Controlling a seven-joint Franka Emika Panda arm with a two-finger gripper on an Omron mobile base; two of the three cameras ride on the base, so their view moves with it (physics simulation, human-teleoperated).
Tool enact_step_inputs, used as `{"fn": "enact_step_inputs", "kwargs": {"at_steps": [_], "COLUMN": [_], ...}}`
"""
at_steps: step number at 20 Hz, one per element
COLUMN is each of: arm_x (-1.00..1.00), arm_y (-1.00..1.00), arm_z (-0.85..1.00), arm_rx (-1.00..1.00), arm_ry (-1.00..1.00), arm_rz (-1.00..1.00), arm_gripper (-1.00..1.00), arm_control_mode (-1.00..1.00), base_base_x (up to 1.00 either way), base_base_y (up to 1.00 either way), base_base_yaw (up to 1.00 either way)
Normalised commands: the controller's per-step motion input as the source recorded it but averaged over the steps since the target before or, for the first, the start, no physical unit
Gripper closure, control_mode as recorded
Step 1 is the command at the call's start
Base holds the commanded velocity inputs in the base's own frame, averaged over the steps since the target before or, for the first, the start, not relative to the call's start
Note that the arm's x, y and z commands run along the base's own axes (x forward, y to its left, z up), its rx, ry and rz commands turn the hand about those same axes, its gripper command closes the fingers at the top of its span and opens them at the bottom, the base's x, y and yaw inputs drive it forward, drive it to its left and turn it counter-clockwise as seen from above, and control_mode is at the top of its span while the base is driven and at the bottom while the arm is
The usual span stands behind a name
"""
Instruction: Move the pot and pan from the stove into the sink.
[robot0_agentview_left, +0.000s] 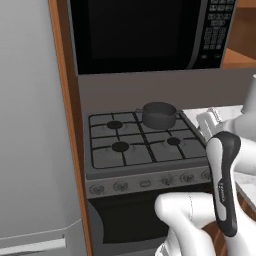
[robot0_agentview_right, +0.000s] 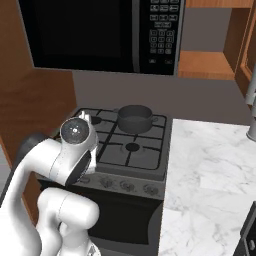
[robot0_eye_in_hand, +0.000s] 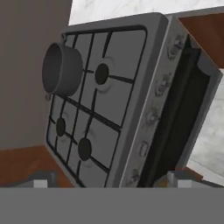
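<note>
Sitting on the back right burner of the stove (robot0_agentview_left: 145, 145) is the pot (robot0_agentview_left: 159, 115), and nothing holds it. The gripper (robot0_eye_in_hand: 111, 181) hangs well above the stove with its jaws wide open and empty. I think the reach for the pot comes next: go down and pinch its rim. The microwave (robot0_agentview_right: 100, 32) buttons are too small to read.
</note>
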Motion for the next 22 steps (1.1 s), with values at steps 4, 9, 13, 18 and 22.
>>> {"fn": "enact_step_inputs", "kwargs": {"at_steps": [4,9,13,18,22], "arm_x": [0.28,0.68,0.77,0.95,0.87], "arm_y": [-0.01,-0.10,-0.10,-0.14,-0.15], "arm_z": [-0.40,-0.15,-0.13,-0.02,0.00], "arm_rx": [0.00,0.03,0.00,0.04,0.05], "arm_ry": [-0.18,-0.03,-0.04,0.00,0.00], "arm_rz": [0.05,0.01,0.00,0.00,0.00], "arm_gripper": [-1.00,-1.00,-1.00,-1.00,-1.00], "arm_control_mode": [-1.00,-1.00,-1.00,-1.00,-1.00], "base_base_x": [0.00,0.00,0.00,0.00,0.00], "base_base_y": [0.00,0.00,0.00,0.00,0.00], "base_base_yaw": [0.00,0.00,0.00,0.00,0.00]}}
